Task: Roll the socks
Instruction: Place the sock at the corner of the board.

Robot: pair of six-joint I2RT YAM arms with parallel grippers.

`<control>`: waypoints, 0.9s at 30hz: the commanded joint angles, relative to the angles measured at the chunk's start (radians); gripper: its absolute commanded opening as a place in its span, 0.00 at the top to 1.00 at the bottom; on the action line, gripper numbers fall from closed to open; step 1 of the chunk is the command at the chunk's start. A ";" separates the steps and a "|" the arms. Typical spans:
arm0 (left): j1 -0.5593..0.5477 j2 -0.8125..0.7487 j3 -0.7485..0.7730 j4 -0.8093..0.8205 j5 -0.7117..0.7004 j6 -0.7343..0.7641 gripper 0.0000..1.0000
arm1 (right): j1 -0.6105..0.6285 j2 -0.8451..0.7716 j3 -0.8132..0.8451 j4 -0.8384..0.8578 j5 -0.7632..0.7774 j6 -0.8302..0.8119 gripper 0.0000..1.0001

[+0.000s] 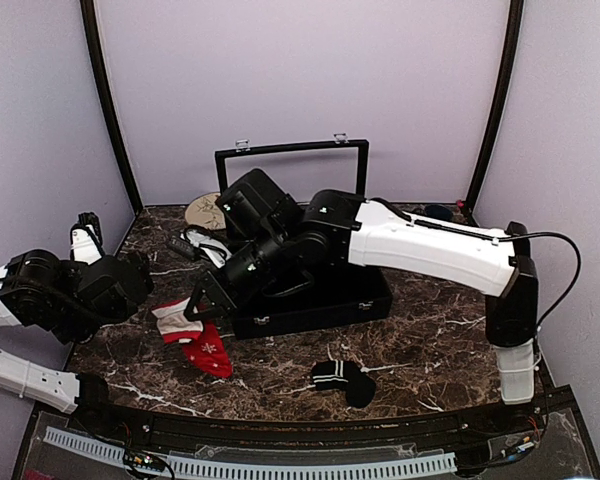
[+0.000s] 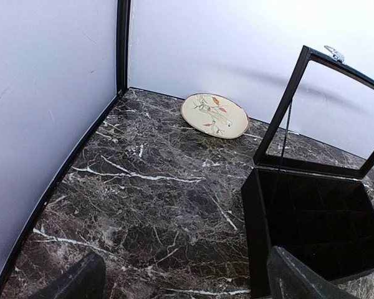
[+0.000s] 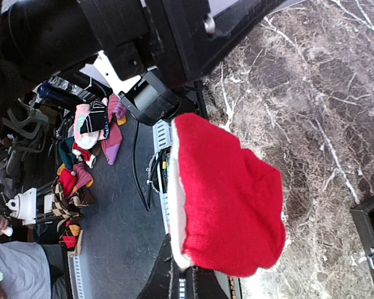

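Note:
The red socks [image 1: 208, 352] with a cream-white cuff [image 1: 172, 320] hang above the marble table left of the black case [image 1: 315, 305]. My right gripper [image 1: 194, 306] reaches across the case and is shut on the cuff end. In the right wrist view the red sock [image 3: 234, 199] hangs folded from the shut gripper [image 3: 190, 273], lifted off the table. My left gripper [image 2: 184, 261] is open and empty, held above the table left of the case [image 2: 318, 224]; its fingers [image 2: 81, 280] show at the bottom edge.
The black case stands open with its lid frame [image 1: 292, 150] upright. A patterned plate [image 2: 214, 115] lies at the back left. A black-and-white sock [image 1: 342, 378] lies near the front edge. More socks [image 1: 205, 245] lie off the table, beyond its front edge.

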 commanded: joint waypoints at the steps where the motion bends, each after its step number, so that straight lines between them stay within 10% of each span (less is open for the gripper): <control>1: 0.006 -0.010 0.015 -0.092 -0.049 -0.070 0.07 | 0.007 0.061 -0.010 0.053 -0.063 0.020 1.00; 14: 0.006 -0.001 -0.042 -0.115 -0.007 -0.089 0.07 | -0.026 0.280 -0.034 0.209 0.020 -0.033 0.93; 22: 0.006 0.028 -0.048 -0.065 0.024 -0.061 0.08 | -0.050 0.242 -0.087 0.168 0.148 -0.097 0.43; 27: 0.006 0.055 -0.061 -0.016 0.045 -0.043 0.07 | -0.052 0.124 -0.216 0.196 0.194 -0.092 0.38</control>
